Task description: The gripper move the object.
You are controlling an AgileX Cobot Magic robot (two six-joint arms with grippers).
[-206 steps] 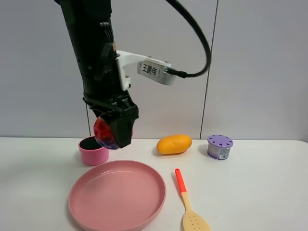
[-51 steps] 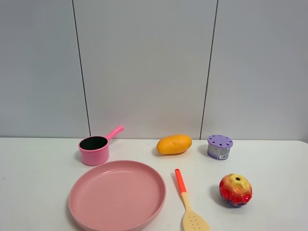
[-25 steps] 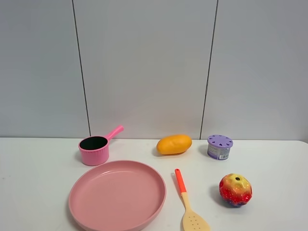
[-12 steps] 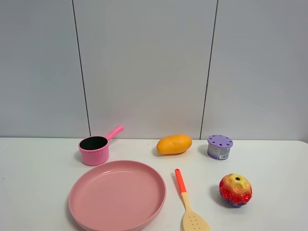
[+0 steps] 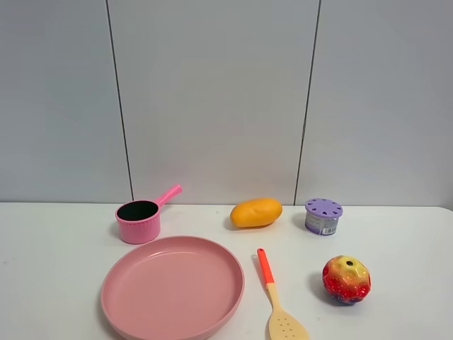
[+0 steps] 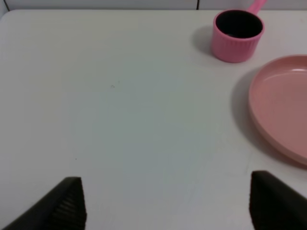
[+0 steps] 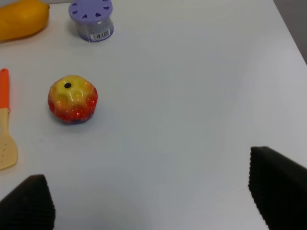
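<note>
From my high camera I see no arm over the bench (image 5: 56, 234), so I judge the object (image 5: 347, 279) set down and the move done, or another pick about to begin. The object sits in the lower right of the high frame, alone on bare bench, upright with its yellow top up, right of the spatula (image 5: 277, 301) and in front of the purple-lidded can (image 5: 323, 216).

The right gripper (image 7: 144, 201) hangs wide and empty above the bench, its two dark fingertips at the bottom corners of its wrist view, the object well apart from them at middle left. The left gripper (image 6: 163, 203) is likewise spread wide and holds nothing, with the pink pot (image 6: 238, 35) and the plate (image 6: 283, 112) off toward the frame's right.

If I had to pick again, I would bring the right gripper over the object and descend straddling it.

The bench is plain white and matte; behind it stands a grey panelled wall (image 5: 212, 99). A mango (image 5: 255, 212) lies near the back.
</note>
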